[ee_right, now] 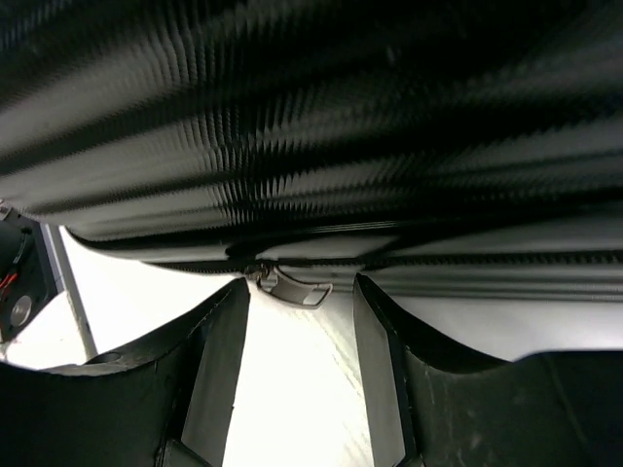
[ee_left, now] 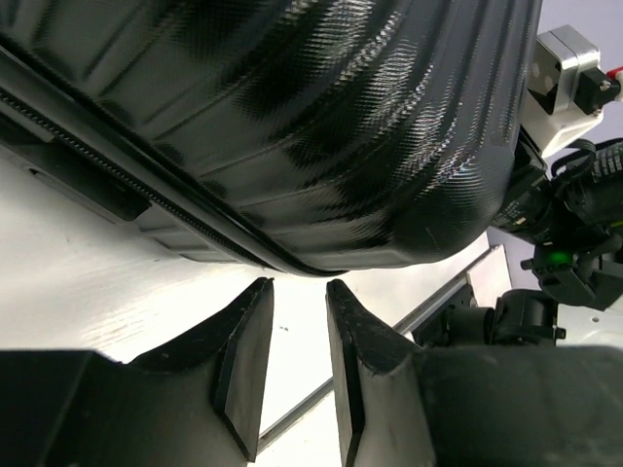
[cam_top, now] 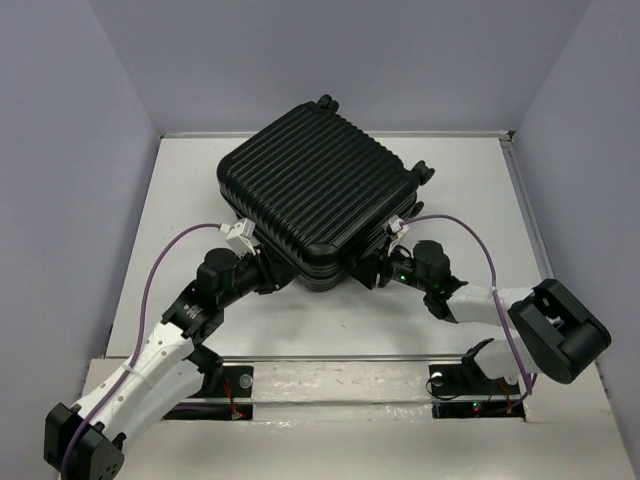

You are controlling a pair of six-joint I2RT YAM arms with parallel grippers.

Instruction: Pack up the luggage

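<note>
One white table carries everything, and the one luggage lies flat on it with its lid closed, ribbed black shell facing up. It is turned so that one corner points toward the arm bases. Two arms reach to the luggage from the near side. The left arm comes to the luggage's near-left edge and the right arm to its near-right edge, and the near corner sits between them. Two purple cables arc beside the luggage, one over the left arm and one over the right. The left gripper sits low just beside the luggage's rounded lower edge. Its two fingers are parted by a narrow gap with only bare table showing in it, so it grasps nothing. The right gripper sits just under the luggage's side seam. Its two fingers stand wider apart and it is also released, holding nothing. Two casters show on the luggage, one at its far corner and another at its right corner. One metal zipper pull hangs from the luggage's seam, just ahead of the right gripper's fingertips and between them, touching neither.
</note>
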